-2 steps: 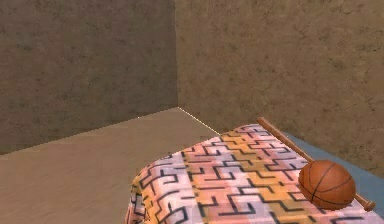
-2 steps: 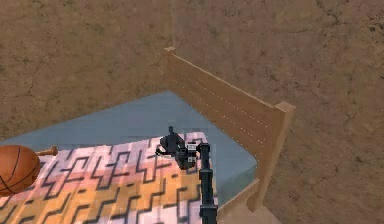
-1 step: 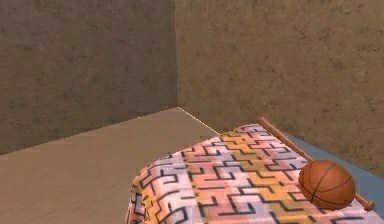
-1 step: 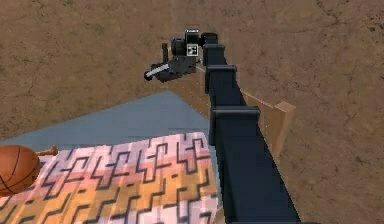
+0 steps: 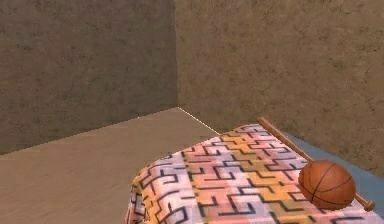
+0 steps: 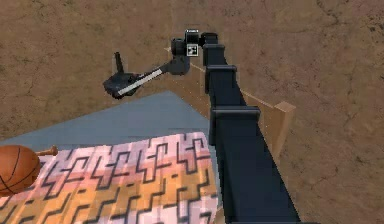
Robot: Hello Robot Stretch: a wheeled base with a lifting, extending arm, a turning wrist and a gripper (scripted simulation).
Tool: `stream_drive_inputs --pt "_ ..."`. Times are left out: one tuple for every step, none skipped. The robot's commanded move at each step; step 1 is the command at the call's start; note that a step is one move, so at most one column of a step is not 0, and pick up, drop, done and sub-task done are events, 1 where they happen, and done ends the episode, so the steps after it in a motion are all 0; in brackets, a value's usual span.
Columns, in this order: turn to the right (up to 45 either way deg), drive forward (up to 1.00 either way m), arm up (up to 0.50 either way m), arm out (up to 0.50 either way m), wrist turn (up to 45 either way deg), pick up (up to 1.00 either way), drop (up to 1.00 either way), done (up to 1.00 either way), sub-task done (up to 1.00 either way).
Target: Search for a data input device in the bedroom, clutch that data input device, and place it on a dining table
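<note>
Looking along the arm (image 6: pixel 235 130), we find the gripper (image 6: pixel 118 80) out past the blue sheet (image 6: pixel 130 120) of the bed (image 6: pixel 120 170), with the brown wall (image 6: pixel 60 40) behind it. A pale grey strip (image 6: pixel 142 80) lies along the gripper, clear of the bed. It may be the data input device, or it may be a part of the gripper itself, and we cannot tell which. For this reason we also cannot say whether the gripper is grasping something or is released.

We judge that several things could go wrong from here. If the strip is the device, it seems to be caught near one end only, so a quick turn of the base could make it swing and slip out. The arm reaches far across the bed and passes close to the wooden frame (image 6: pixel 282 112), so if it is lowered or drawn in carelessly it could strike that frame. The room corner is near as well, and a turn with the arm so long could bring the gripper against the wall. A basketball (image 5: pixel 327 185) rests on the patterned quilt (image 5: pixel 220 180) near the bed's edge. A knock to the bed could make it roll to the floor (image 5: pixel 80 170), into the way of the wheels.
</note>
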Motion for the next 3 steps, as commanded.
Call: stream_drive_inputs --pt "0.0 0.0 0.0 0.0 -45.0 0.0 0.0 0.0 0.0" --pt "0.0 0.0 0.0 0.0 -12.0 0.0 0.0 0.0 0.0" --pt "0.0 0.0 0.0 -0.44 0.0 0.0 0.0 0.0 0.0"
